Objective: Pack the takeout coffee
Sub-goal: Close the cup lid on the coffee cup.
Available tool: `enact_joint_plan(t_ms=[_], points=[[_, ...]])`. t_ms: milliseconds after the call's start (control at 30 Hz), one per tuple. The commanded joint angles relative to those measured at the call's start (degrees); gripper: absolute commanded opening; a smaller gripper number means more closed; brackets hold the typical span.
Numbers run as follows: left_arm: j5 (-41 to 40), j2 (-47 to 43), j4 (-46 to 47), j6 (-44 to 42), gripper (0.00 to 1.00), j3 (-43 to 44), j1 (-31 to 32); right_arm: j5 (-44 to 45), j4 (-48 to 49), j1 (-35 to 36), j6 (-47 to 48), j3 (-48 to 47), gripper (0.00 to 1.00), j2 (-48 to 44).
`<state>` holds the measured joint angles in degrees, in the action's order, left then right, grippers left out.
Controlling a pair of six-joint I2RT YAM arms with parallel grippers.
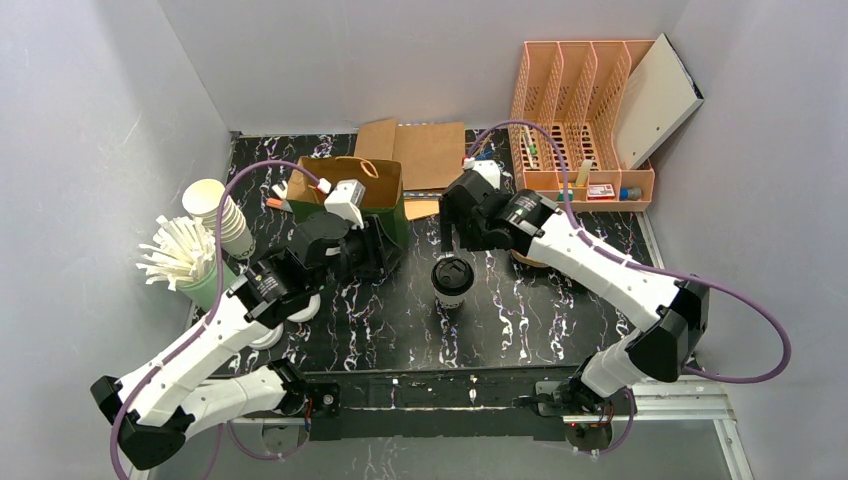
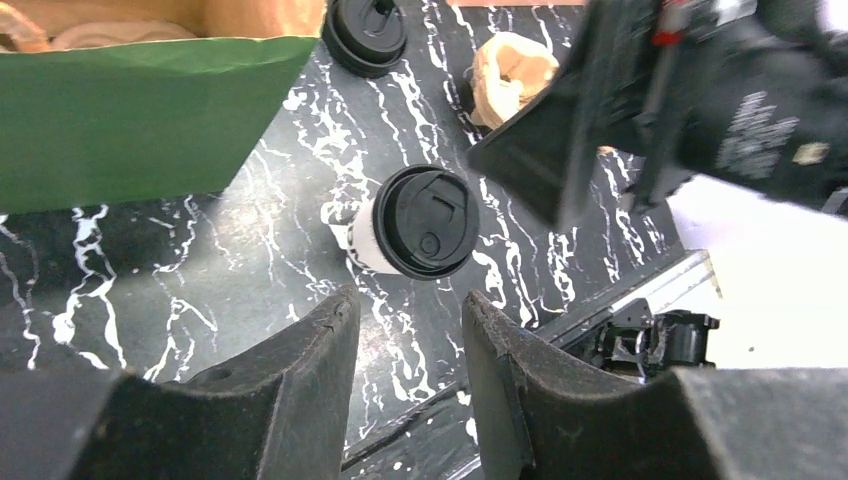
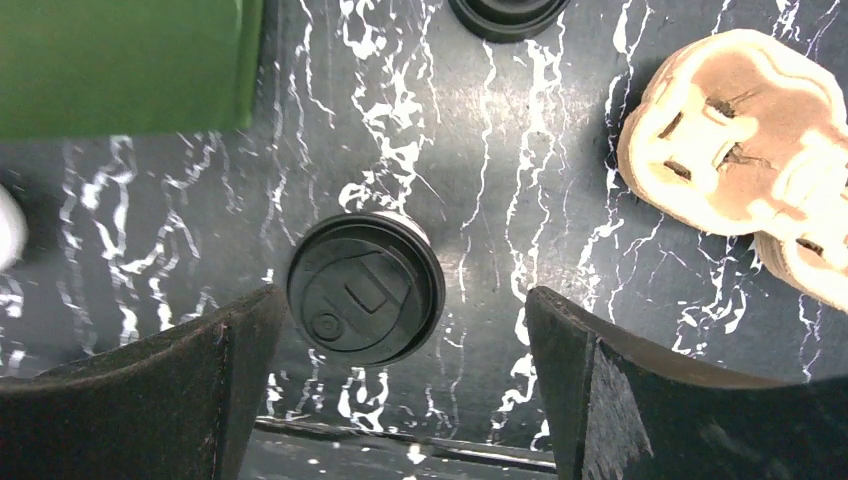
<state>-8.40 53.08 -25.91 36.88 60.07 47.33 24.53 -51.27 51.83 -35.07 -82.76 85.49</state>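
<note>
A white paper takeout cup with a black plastic lid [image 1: 452,280] is seen standing upright on the black, white-veined marble-pattern desk [image 1: 400,320], free of both arms. The right gripper [image 3: 400,310] is held directly above the cup, its jaws spread as wide as they go and closed on nothing; in the right wrist view the lid is framed between the two fingers, much nearer the finger on the bag's side, and whether that finger touches the lid cannot be told. The left gripper [image 2: 410,310] is partly open, a clear gap is left between its fingers, and nothing is held in it; the cup is found just ahead of its fingertips and apart from them. A green paper bag with a brown interior [image 1: 365,185] is stood open just beside the left gripper, on the side toward the back wall. A spare black lid [image 3: 505,15] is seen beyond the right gripper, and a tan moulded-pulp cup carrier [image 3: 735,140] is lying near it, on the side away from the bag. Well apart from the left gripper, toward the wall, a stack of white paper cups [image 1: 220,215] is placed, and an orange slotted file rack [image 1: 580,120] is set far beyond the right gripper.
</note>
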Motion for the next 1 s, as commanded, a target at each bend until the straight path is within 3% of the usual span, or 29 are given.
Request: enact_joint_plan(t_ms=[0,100,233,733,967], points=[[-3.8,-0.8,-5.6,-2.0,0.41,2.3,-0.4,5.0,-7.2,0.3,-9.6,-6.3,0.98,-0.7],[-5.1,-1.5,-6.4,-2.4,0.41,2.8,-0.4,-0.9,2.3,0.0,-7.9,0.2,0.98,-5.6],[-7.4,-2.6,-7.9,-3.3,0.42,3.7,-0.4,-1.9,6.2,-0.5,-16.0,4.4,0.98,-9.5],[-16.5,-7.4,-16.7,-6.7,0.42,8.6,-0.4,5.7,-17.5,3.7,-39.0,-9.8,0.98,8.5],[-18.0,-9.2,-18.5,-7.2,0.42,9.1,-0.4,5.3,-19.9,4.5,-42.3,-12.5,0.98,13.3]])
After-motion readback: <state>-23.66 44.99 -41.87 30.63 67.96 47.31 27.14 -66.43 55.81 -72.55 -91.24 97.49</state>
